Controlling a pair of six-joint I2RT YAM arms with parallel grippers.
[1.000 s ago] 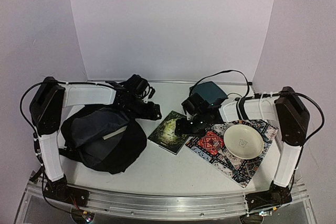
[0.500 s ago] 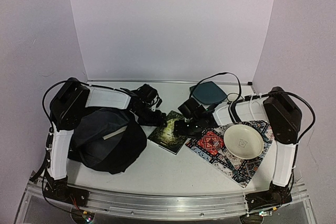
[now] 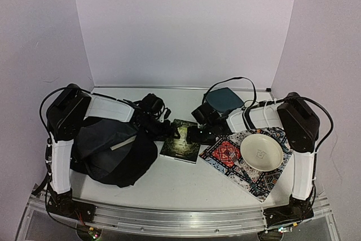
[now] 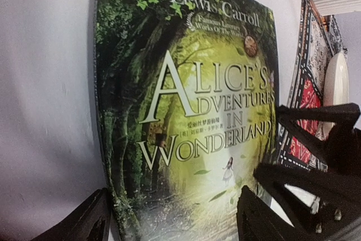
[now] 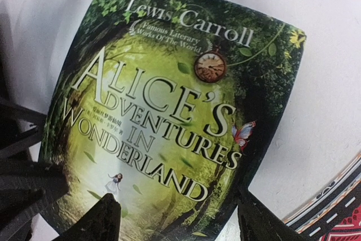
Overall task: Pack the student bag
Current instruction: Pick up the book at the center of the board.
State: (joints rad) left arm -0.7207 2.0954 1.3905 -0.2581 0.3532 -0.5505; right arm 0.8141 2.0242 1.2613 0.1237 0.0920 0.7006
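The student bag (image 3: pixel 113 153) is a black fabric backpack lying at the left of the table, with a pale flat edge showing at its opening. A green "Alice's Adventures in Wonderland" book (image 3: pixel 180 148) lies flat just right of it and fills the left wrist view (image 4: pixel 192 111) and the right wrist view (image 5: pixel 163 117). My left gripper (image 3: pixel 170 132) is open low over the book's left end (image 4: pixel 172 225), one finger on each side. My right gripper (image 3: pixel 195 135) is open over its right end (image 5: pixel 180 224). The two grippers face each other across the book.
A patterned red, black and white mat (image 3: pixel 234 165) lies at the right with a white bowl (image 3: pixel 262 152) on it. A flat teal pouch (image 3: pixel 224 100) lies behind the right gripper. Black cables loop at the back. White walls close in the sides and back.
My left gripper swung right from above the bag to the book. My right gripper shifted slightly left and back. The book turned from a diagonal lie to a squarer one.
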